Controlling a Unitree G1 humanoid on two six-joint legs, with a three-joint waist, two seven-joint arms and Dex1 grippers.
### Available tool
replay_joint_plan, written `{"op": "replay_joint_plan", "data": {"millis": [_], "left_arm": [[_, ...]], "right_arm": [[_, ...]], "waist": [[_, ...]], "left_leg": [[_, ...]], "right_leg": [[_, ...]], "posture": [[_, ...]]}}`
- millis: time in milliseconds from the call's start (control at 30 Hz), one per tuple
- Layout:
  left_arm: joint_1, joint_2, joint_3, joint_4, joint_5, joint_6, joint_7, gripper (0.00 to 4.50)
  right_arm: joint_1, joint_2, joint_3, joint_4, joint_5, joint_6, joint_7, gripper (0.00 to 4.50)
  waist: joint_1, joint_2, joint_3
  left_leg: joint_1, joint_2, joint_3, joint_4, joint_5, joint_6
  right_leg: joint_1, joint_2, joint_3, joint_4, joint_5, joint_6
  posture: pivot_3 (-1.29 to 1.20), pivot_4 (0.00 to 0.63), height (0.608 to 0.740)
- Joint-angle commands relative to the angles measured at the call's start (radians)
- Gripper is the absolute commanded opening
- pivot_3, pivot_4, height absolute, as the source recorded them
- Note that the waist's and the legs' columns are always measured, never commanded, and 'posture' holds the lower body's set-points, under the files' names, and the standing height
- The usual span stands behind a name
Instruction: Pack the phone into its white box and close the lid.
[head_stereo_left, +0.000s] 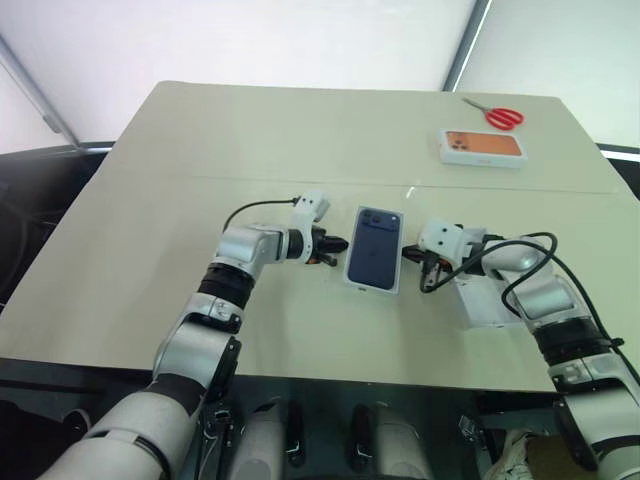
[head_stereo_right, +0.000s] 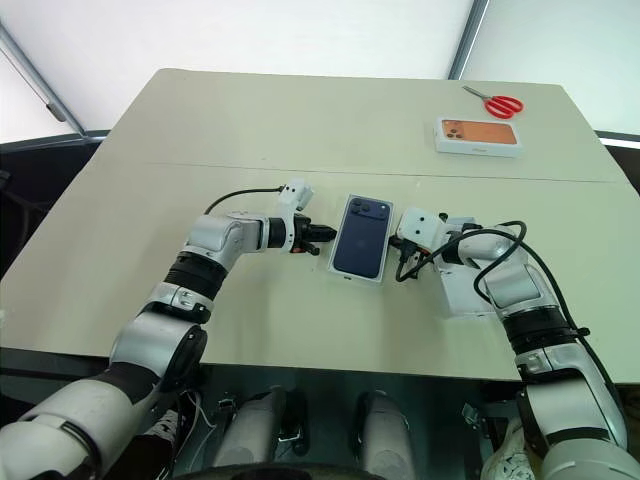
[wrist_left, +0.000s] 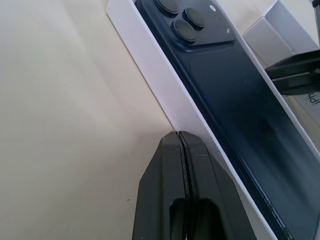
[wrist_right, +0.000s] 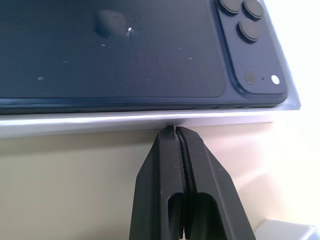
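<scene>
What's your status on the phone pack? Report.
Left gripper shut, right gripper shut, flanking white box. Phone in box. Lid off, under right arm.

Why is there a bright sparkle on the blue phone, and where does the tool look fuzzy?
In the right wrist view, light glints off the phone's glossy back as a tiny bright spot; in both wrist views the shut tool sits so close that its lower part blurs; in the left eye view the table shows a small glint beyond the box.
</scene>
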Motion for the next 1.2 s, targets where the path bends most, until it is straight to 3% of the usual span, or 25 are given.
{"op": "replay_joint_plan", "data": {"millis": [33,300,800,1200], "left_arm": [[0.004,-0.008,-0.005,-0.036,-0.008,-0.001,-0.038,0.04],[0.019,-0.027,-0.002,-0.053,-0.010,0.002,-0.029,0.04],[-0.046,-0.081,-0.001,0.082,0.054,-0.102,-0.038,0.04],[0.026,0.028,0.022,-0.095,0.045,-0.040,-0.087,0.04]], "right_arm": [[-0.024,0.010,-0.001,0.019,-0.011,-0.006,-0.009,0.03],[-0.060,0.052,0.008,0.060,-0.028,-0.028,-0.040,0.03],[-0.046,0.016,0.000,0.081,-0.053,-0.053,-0.043,0.03],[-0.040,-0.035,-0.039,0.020,-0.020,-0.011,-0.002,0.03]], "waist": [[-0.001,0.000,0.000],[-0.007,0.000,0.000],[0.000,0.000,0.000],[-0.009,0.000,0.000]], "left_leg": [[0.000,0.000,0.000,0.000,0.000,0.000],[0.000,0.000,0.000,0.000,0.000,0.000],[0.000,0.000,0.000,0.000,0.000,0.000],[0.000,0.000,0.000,0.000,0.000,0.000]], "right_leg": [[0.000,0.000,0.000,0.000,0.000,0.000],[0.000,0.000,0.000,0.000,0.000,0.000],[0.001,0.001,0.000,0.000,0.000,0.000],[-0.001,0.001,0.000,0.000,0.000,0.000]], "posture": [[0.00,0.150,0.738],[0.00,0.150,0.738],[0.00,0.150,0.738],[0.00,0.150,0.738]]}}
